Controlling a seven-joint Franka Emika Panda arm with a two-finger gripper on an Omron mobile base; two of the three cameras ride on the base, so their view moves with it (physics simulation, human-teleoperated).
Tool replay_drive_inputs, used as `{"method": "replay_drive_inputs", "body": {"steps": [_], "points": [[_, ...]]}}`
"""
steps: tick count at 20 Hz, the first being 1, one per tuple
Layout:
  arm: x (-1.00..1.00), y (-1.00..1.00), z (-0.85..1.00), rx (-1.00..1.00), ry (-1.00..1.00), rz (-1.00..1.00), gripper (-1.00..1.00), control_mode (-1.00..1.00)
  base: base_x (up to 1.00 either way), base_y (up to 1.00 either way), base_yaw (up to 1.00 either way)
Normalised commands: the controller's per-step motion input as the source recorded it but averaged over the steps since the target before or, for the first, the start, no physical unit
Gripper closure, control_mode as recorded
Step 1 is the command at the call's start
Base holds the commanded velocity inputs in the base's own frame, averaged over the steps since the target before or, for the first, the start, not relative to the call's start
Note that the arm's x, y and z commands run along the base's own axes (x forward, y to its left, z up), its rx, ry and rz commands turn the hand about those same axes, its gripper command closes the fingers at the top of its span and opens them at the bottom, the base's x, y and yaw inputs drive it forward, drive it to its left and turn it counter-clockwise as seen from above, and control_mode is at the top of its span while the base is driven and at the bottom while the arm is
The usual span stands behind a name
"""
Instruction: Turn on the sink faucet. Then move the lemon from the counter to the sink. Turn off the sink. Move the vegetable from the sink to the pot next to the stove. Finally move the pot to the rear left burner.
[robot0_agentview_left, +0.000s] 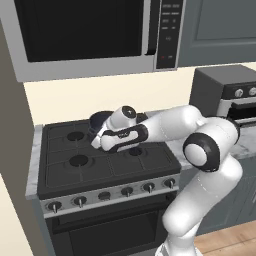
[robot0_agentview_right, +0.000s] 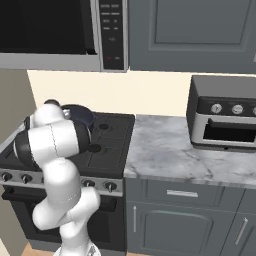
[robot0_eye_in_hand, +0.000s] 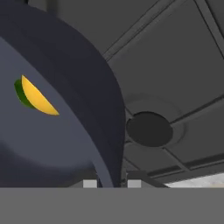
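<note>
Over the stove (robot0_agentview_left: 110, 165), the arm reached left and far so the pot (robot0_agentview_left: 101, 120) hung above the rear grates, near the rear left burner (robot0_agentview_left: 76, 136). Its gripper (robot0_eye_in_hand: 112, 183) was clamped on the pot's rim, carrying it. Inside the pot lay the yellow-and-green vegetable (robot0_eye_in_hand: 34, 97), riding along.

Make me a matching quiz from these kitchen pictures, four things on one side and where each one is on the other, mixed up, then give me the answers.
Things:
1. pot
2. vegetable
3. toaster oven
4. microwave

Places:
A. on the marble counter, right of the stove
B. mounted above the stove
C. inside the pot
D. over the stove's rear burners, rim clamped in the gripper

Pairs: 1-D, 2-C, 3-A, 4-B
</note>
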Motion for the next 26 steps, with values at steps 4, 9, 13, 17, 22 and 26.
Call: {"method": "replay_drive_inputs", "body": {"steps": [4,9,13,17,22,26], "points": [[0.3,0.46,-0.03,-0.04,-0.07,0.29,1.0,-1.0,0.0,0.0,0.0],[0.08,0.06,-0.08,-0.06,0.0,0.03,1.0,-1.0,0.0,0.0,0.0],[0.23,0.16,-0.13,-0.03,-0.05,0.1,1.0,-1.0,0.0,0.0,0.0],[0.28,0.12,-0.18,-0.02,-0.07,0.19,1.0,-1.0,0.0,0.0,0.0],[0.38,0.04,-0.17,-0.05,-0.05,0.18,1.0,-1.0,0.0,0.0,0.0],[0.46,0.08,-0.12,-0.04,-0.05,0.18,1.0,-1.0,0.0,0.0,0.0]]}}
